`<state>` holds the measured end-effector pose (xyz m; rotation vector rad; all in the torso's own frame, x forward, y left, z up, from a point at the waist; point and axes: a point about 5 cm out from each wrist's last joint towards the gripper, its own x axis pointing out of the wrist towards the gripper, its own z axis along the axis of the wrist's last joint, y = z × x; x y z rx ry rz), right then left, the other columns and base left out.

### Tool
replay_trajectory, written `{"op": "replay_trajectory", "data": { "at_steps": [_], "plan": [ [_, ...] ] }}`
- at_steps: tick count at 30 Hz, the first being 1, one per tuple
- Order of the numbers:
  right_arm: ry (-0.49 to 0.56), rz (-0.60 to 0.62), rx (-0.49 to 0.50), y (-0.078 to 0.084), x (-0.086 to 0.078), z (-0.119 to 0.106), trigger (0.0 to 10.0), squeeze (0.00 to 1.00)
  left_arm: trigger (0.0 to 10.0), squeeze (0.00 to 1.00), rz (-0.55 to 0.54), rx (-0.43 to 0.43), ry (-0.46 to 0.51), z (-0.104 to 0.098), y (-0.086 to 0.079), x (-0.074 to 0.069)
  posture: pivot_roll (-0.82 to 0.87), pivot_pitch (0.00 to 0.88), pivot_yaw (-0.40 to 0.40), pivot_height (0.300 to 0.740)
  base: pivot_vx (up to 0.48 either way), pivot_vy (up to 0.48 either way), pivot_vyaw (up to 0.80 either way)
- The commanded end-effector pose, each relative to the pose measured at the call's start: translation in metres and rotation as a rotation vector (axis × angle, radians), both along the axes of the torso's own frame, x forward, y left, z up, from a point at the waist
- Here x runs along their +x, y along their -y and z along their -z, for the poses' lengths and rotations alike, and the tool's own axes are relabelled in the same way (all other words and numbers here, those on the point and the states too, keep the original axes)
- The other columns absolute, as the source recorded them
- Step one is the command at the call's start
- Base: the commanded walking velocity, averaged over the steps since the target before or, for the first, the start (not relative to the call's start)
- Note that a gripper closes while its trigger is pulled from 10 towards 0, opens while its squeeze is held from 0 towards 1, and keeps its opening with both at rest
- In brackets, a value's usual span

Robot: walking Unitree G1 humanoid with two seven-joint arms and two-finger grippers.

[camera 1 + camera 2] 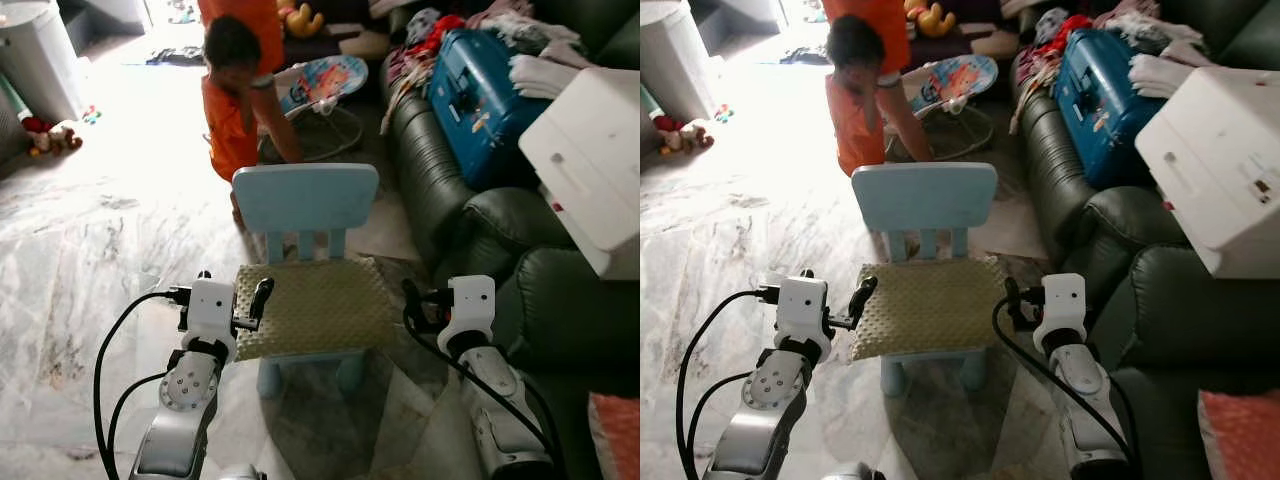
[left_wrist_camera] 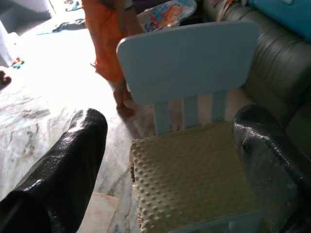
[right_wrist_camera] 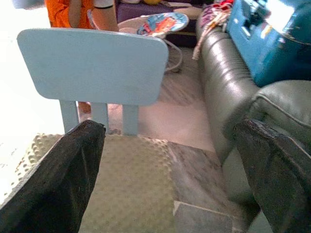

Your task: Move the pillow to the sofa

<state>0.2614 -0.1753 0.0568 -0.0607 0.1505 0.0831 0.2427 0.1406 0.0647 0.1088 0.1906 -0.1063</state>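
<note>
The pillow (image 1: 315, 305) is an olive-green cushion with a dotted surface. It lies flat on the seat of a small light-blue chair (image 1: 305, 197) straight ahead of me. My left gripper (image 1: 235, 300) is at the pillow's left edge. In the left wrist view its fingers (image 2: 63, 179) stand wide open around the pillow (image 2: 189, 179). My right gripper (image 1: 425, 305) is open and holds nothing. It hovers at the pillow's right edge, between the chair and the dark green sofa (image 1: 530, 300). In the right wrist view its fingers (image 3: 53, 184) frame the pillow (image 3: 131, 189) and the chair back (image 3: 92, 65).
A person in orange (image 1: 235, 100) stands just behind the chair. The sofa on the right holds a blue suitcase (image 1: 480, 85), clothes and a white box (image 1: 590, 160). A baby bouncer (image 1: 325, 85) stands behind the person. Toys (image 1: 55, 135) lie on the marble floor at far left.
</note>
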Motion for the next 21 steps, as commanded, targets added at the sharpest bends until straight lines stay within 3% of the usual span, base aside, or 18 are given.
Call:
{"op": "replay_trajectory", "data": {
  "at_steps": [1, 4, 13, 21],
  "plan": [
    [0.015, 0.003, -0.002, 0.0028, 0.0015, -0.0032, 10.0, 0.00, 10.0, 0.00, 0.008, -0.003, 0.009, -0.0028, 0.0014, 0.0023, -0.01, 0.000, -0.026, 0.740, 0.371, 0.000, 0.00],
    [0.014, 0.004, -0.002, 0.0030, 0.0015, -0.0031, 10.0, 0.00, 10.0, 0.00, 0.008, -0.003, 0.007, -0.0027, 0.0013, 0.0021, -0.01, 0.000, -0.026, 0.740, 0.368, 0.000, 0.00],
    [0.011, 0.007, -0.003, 0.0036, 0.0009, -0.0023, 10.0, 0.00, 10.0, 0.00, 0.007, -0.007, 0.006, -0.0025, 0.0015, 0.0020, -0.01, 0.000, -0.026, 0.740, 0.341, 0.291, 0.00],
    [0.010, 0.012, -0.006, 0.0055, 0.0022, -0.0026, 10.0, 0.00, 10.0, 0.00, 0.004, -0.006, -0.006, -0.0007, 0.0016, 0.0030, -0.01, 0.000, -0.027, 0.740, 0.000, 0.448, 0.00]
  ]
}}
